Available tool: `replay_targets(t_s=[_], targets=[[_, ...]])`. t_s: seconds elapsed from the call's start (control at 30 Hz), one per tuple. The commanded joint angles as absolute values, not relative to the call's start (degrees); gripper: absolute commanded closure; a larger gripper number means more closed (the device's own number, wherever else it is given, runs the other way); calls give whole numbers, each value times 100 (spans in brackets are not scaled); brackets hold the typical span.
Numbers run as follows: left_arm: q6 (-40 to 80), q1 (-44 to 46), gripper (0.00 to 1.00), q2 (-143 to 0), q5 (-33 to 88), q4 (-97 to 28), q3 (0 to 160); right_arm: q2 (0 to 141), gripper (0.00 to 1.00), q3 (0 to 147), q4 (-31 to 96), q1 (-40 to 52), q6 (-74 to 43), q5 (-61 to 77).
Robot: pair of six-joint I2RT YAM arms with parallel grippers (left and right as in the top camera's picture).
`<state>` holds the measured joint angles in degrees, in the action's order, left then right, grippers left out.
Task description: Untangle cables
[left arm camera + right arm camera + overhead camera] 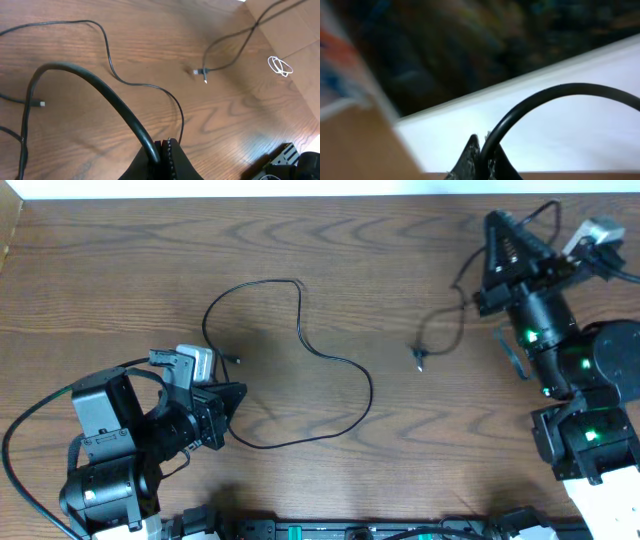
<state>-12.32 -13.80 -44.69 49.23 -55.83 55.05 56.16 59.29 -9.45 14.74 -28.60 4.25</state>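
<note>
Two thin black cables are apart, one on the wooden table and one lifted above it. One cable (262,282) (107,50) makes a wide open loop at centre left; its plug end (236,361) (42,104) rests near my left gripper (240,393) (167,142). Its other end runs up to the shut fingertips and slips out of sight behind them. The second cable (455,330) (201,72) hangs at the right, below my right gripper (497,220) (481,137). That gripper is shut, points past the table's far edge and holds the second cable.
A small white wire loop (280,65) lies on the table by the right arm's base (590,430). The thin black cable (100,85) (530,107) held in each gripper arcs across its wrist view. The table's far edge (300,194) borders a white strip.
</note>
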Motion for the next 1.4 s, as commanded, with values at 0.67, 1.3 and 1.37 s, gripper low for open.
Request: replay_targets(t_s=[0.67,1.3,1.37], targets=[[-1345,-1363,92,-4722,4989,-5658,5524,9148,99,9614,2064,-1656,-246,-454],[-1326,-1363,93,-4740,4989,-5784,5524,11072,99,13758,4464,-4899,-2191,2126],[-1323,-1363,93,-4748,4989,-5784,5524,11072,99,13758,4464,-5004,-2189,2209]])
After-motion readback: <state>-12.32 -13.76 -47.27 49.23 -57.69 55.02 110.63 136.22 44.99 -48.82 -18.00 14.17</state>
